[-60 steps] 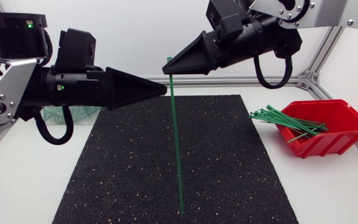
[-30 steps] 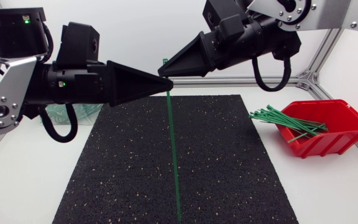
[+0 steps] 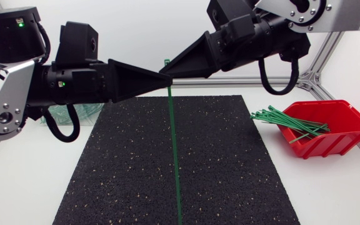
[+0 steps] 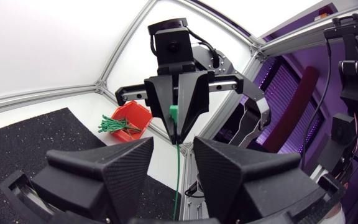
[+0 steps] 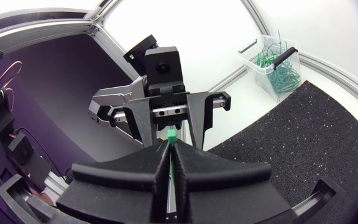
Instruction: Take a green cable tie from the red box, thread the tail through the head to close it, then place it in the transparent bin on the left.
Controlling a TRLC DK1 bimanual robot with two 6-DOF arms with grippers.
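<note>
A long green cable tie [image 3: 174, 150] hangs straight down over the black mat [image 3: 124, 175], its tail reaching the mat's near edge. My right gripper [image 3: 167, 70] is shut on the tie just under its square head [image 5: 172, 135]. My left gripper [image 3: 167, 81] meets it tip to tip right below. In the left wrist view the strap [image 4: 178, 180] runs through the gap between the left fingers [image 4: 120, 165], which stand apart around it. The red box [image 3: 333, 131] with several more green ties [image 3: 286, 120] sits at the right. The transparent bin [image 5: 275, 61] is partly hidden behind my left arm.
The transparent bin [image 3: 67, 115] holds several closed green ties. Ties stick out of the red box [image 4: 130, 117] over its left rim toward the mat. An aluminium frame rail [image 3: 274, 80] runs along the back of the table.
My left gripper has moved right to the hanging tie and its fingers have narrowed around the strap. The right gripper has kept its hold and shifted only slightly.
</note>
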